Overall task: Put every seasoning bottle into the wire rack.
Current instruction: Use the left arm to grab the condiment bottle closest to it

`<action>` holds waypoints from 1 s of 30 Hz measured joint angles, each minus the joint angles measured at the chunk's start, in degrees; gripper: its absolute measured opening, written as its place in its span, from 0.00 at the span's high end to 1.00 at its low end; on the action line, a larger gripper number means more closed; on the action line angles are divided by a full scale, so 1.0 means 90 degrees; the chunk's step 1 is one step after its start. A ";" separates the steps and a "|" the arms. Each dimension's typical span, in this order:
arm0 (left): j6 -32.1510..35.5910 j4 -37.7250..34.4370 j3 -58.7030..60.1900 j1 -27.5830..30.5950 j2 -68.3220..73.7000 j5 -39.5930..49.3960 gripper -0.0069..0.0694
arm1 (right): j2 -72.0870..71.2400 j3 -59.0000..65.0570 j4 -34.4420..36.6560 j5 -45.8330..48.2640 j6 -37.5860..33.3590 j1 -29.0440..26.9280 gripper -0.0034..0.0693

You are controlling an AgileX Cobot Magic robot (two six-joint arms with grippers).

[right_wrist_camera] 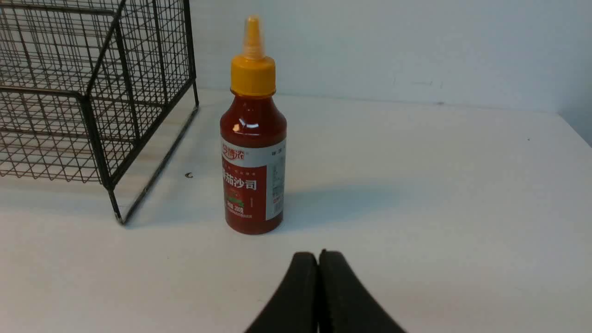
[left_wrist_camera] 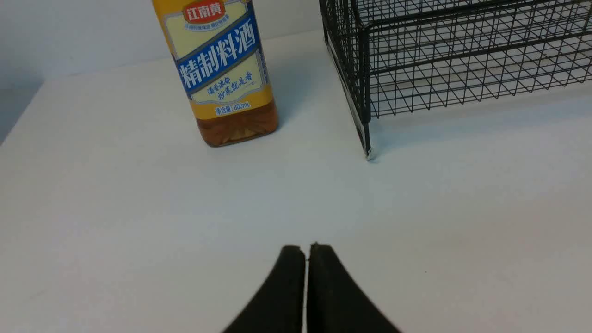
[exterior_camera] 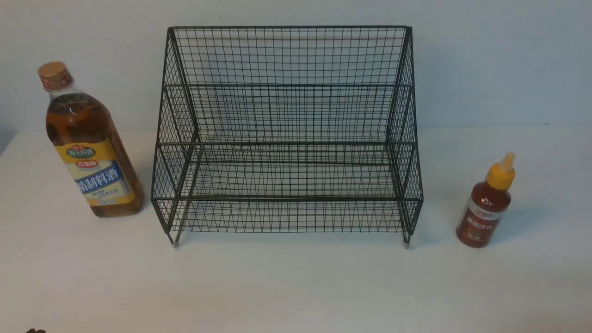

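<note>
While the rack (exterior_camera: 286,199) stands centred, amber bottle (exterior_camera: 92,157) and red bottle (exterior_camera: 484,212) flank it.

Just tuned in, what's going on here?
Nothing is held yet. The tall clear bottle of amber liquid stands left of the black two-tier wire rack, the small red sauce bottle with yellow nozzle cap right of it, both on the white table. The rack holds nothing. The left gripper and right gripper are shut, each facing its bottle.

Plain pale grey-blue wall (exterior_camera: 508,55) across upper frame, bare. White matte surface (exterior_camera: 296,286) fills lower part and meets wall in straight horizontal line. Surface corner cut off at far left. Light soft, even; shadows faint.
</note>
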 joint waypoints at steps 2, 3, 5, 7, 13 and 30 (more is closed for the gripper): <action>0.0000 0.0000 0.0000 0.0000 0.0000 0.0000 0.92 | 0.0000 0.0000 0.0000 0.0000 0.0000 0.0000 0.97; 0.0000 0.0000 0.0000 0.0000 0.0000 0.0000 0.92 | 0.0000 0.0000 0.0000 0.0000 0.0000 0.0000 0.97; 0.0000 0.0000 0.0000 0.0000 0.0000 0.0000 0.92 | 0.0000 0.0000 0.0000 0.0000 0.0000 0.0000 0.97; 0.0000 0.0000 0.0000 0.0000 0.0000 0.0000 0.92 | 0.0000 0.0000 0.0000 0.0000 0.0000 0.0000 0.97; 0.0000 0.0000 0.0000 0.0000 0.0000 0.0000 0.92 | 0.0000 0.0000 0.0000 0.0000 0.0000 0.0000 0.97; -0.0239 -0.0213 0.0012 0.0000 0.0000 -0.0475 0.92 | 0.0000 0.0000 0.0000 0.0000 0.0000 0.0000 0.97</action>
